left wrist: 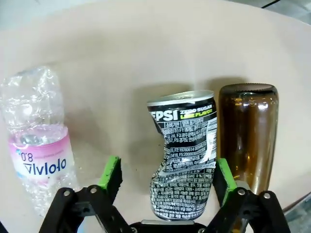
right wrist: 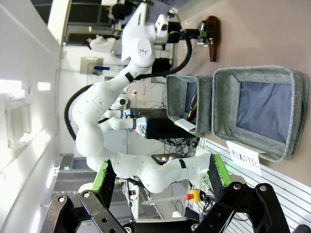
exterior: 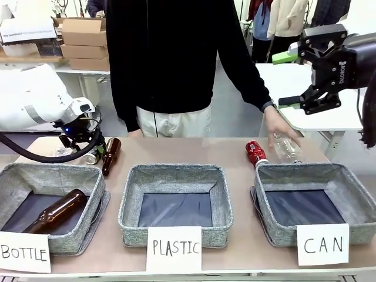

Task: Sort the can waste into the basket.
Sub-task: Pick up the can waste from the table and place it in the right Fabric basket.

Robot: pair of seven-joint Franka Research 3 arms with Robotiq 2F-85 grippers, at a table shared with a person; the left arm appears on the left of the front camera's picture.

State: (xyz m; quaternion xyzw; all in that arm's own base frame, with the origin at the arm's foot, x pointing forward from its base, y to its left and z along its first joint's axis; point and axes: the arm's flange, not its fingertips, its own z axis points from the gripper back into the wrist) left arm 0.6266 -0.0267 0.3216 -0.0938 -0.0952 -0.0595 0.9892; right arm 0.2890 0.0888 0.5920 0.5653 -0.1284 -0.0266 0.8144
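1 black can point(left wrist: 182, 155) lies inside the left gripper point(left wrist: 167, 171).

The right gripper point(right wrist: 161, 175) has two black fingers with green pads point(right wrist: 104, 175), spread wide with nothing between them. The picture is turned on its side. The tan table point(right wrist: 272, 34) is on the right. A grey basket point(right wrist: 257, 77) with a dark bottom sits on it, and a white card point(right wrist: 245, 156) on its wall says PLASTIC. Just beside it is a second grey basket point(right wrist: 176, 94) with a brown bottle point(right wrist: 193, 104) leaning inside. The white left arm point(right wrist: 141, 48) bends up across the middle. The left gripper point(right wrist: 193, 34) is down at the table, right by another brown bottle point(right wrist: 212, 39) lying there; its fingers look too small to tell apart
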